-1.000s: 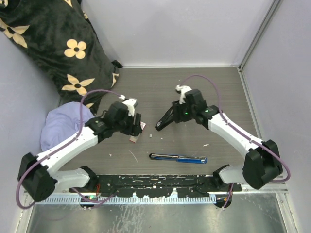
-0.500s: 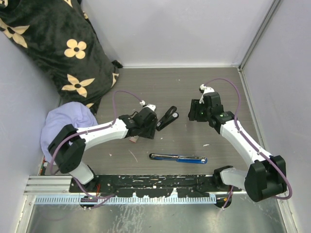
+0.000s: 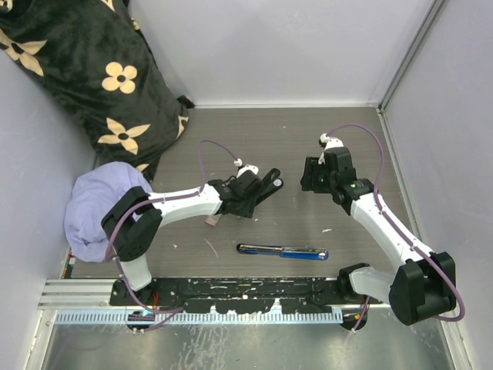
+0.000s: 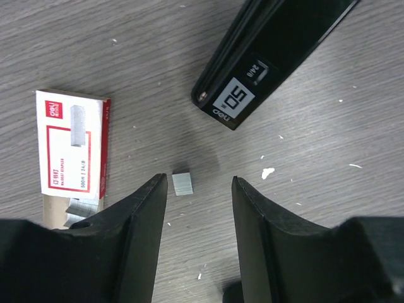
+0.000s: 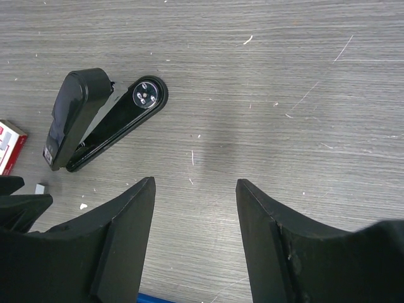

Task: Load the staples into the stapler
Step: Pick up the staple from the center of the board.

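Observation:
The black stapler point(image 3: 267, 185) lies on the table, its front end just past my left gripper point(image 3: 245, 203). In the left wrist view the stapler point(image 4: 271, 57) is at the upper right. The staples box point(image 4: 72, 148), white with a red label, lies at the left with its tray partly out. A small loose strip of staples point(image 4: 182, 184) lies on the table between the fingertips of my open, empty left gripper point(image 4: 199, 183). My right gripper point(image 5: 196, 186) is open and empty, to the right of the stapler point(image 5: 101, 123) and apart from it.
A long slim black and blue tool point(image 3: 282, 251) lies near the front of the table. A black flowered cushion point(image 3: 85, 69) and a lilac cloth point(image 3: 96, 204) fill the back left. Grey walls enclose the table on three sides.
The right gripper drew back to the right. The left gripper moved right, past the staples box, to the loose staple strip beside the stapler.

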Robot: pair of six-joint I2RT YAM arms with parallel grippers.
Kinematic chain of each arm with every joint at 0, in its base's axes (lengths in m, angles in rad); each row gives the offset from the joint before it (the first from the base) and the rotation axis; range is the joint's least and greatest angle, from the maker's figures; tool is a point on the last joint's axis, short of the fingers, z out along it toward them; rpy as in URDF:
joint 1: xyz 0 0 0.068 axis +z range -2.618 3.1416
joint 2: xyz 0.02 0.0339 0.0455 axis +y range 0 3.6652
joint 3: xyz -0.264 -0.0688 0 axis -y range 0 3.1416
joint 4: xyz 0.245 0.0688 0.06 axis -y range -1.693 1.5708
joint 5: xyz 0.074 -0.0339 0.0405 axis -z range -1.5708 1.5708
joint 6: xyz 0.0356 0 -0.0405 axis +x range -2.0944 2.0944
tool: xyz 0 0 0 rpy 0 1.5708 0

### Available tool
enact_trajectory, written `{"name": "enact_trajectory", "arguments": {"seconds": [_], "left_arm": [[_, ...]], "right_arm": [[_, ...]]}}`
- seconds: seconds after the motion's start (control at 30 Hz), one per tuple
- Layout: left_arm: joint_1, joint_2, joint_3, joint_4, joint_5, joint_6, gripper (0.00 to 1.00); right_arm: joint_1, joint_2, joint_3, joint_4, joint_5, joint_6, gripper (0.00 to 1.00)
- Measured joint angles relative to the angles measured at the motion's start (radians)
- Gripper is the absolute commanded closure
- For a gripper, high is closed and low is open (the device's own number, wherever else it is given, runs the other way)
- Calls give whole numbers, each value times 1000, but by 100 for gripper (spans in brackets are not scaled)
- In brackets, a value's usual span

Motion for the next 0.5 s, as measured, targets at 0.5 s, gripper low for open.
{"name": "enact_trajectory", "arguments": {"seconds": [0.5], "left_arm": [[1, 49, 13, -17, -41, -24, 61]], "right_arm": [[-4, -3, -11, 0, 10, 0, 39]]}}
